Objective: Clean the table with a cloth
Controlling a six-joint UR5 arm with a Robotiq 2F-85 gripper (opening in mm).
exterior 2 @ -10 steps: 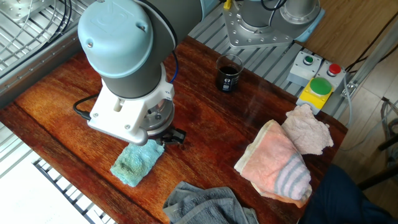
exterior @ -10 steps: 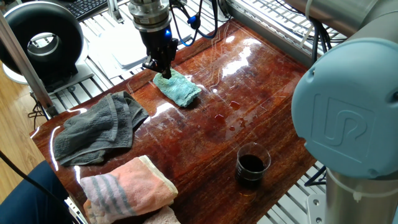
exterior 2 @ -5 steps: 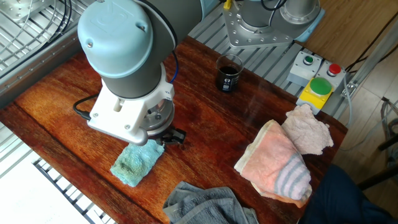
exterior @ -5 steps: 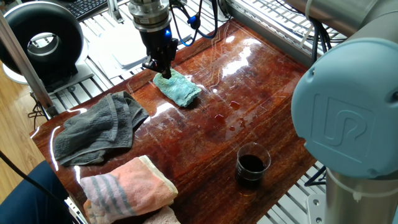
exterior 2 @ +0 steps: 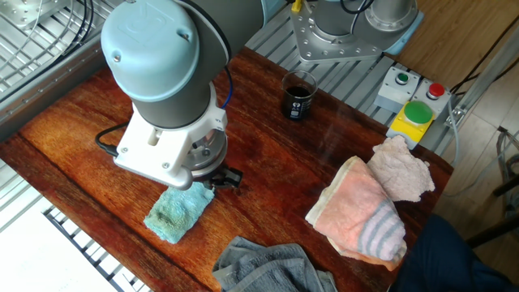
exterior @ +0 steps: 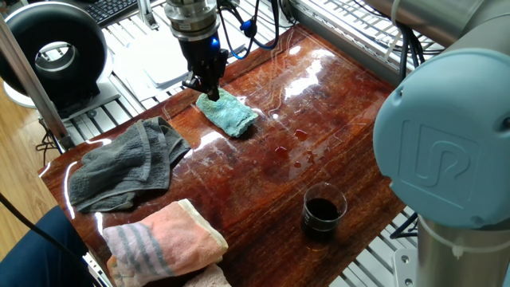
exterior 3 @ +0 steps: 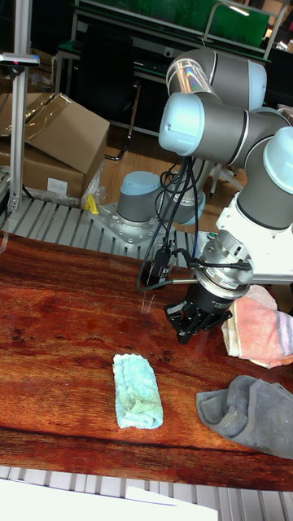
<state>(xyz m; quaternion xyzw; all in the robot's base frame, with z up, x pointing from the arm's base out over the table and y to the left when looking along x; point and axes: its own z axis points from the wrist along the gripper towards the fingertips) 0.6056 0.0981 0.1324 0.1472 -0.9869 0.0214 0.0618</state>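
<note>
The teal-green cloth (exterior: 229, 113) (exterior 2: 176, 212) (exterior 3: 137, 391) lies folded flat on the glossy reddish-brown table (exterior: 335, 135) (exterior 2: 81, 130) (exterior 3: 57, 326). My gripper (exterior: 209, 88) (exterior 3: 189, 330) points straight down at the cloth's far end. Its dark fingers come together to a point with nothing between them. In the tall fixed view the tips hang well above the wood, just beside the cloth and apart from it. In the other fixed view the wrist hides most of the gripper; only a dark finger (exterior 2: 225, 178) shows by the cloth's edge.
A dark grey towel (exterior: 123, 163) (exterior 2: 272, 268) (exterior 3: 248, 411) and a pink striped towel (exterior: 163, 239) (exterior 2: 361, 215) (exterior 3: 260, 321) lie at one end of the table. A glass of dark liquid (exterior: 323, 211) (exterior 2: 298, 95) stands near the robot base. Small wet drops (exterior: 299, 151) mark the wood.
</note>
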